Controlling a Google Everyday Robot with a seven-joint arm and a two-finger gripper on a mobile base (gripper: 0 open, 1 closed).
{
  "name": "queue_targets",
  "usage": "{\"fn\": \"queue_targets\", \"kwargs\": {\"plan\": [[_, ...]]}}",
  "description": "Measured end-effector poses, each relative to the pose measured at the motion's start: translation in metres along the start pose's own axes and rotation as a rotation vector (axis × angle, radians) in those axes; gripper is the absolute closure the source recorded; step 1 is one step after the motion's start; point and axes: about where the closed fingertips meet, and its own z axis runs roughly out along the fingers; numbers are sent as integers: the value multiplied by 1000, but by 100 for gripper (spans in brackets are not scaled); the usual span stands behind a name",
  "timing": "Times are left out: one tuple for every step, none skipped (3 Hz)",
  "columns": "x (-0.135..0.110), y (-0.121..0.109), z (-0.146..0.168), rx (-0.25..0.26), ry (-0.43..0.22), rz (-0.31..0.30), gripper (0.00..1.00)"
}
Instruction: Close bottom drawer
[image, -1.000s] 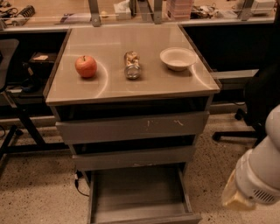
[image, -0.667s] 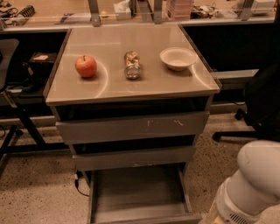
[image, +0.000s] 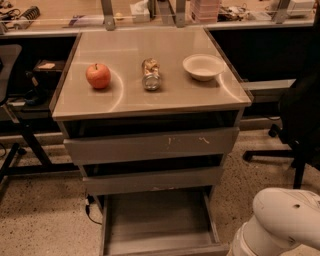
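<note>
The bottom drawer of the grey cabinet stands pulled out, with its flat grey tray showing and empty. Its front panel lies at the lower edge of the view. Above it are the mid-width drawer and the widest drawer with pale scratches, both nearly flush. A white rounded part of my arm shows at the lower right, just beside the open drawer's front right corner. My gripper is out of view, below the frame.
On the cabinet top lie a red apple, a small jar on its side and a white bowl. An office chair stands at the right, a black stand at the left.
My arm has moved left and down, from the right edge toward the open drawer's front right corner. The drawers and the things on top have not moved.
</note>
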Motion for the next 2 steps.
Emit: {"fn": "queue_targets", "kwargs": {"plan": [[1, -2, 30, -21, -23, 13, 100], [1, -19, 89, -49, -69, 56, 100]]}}
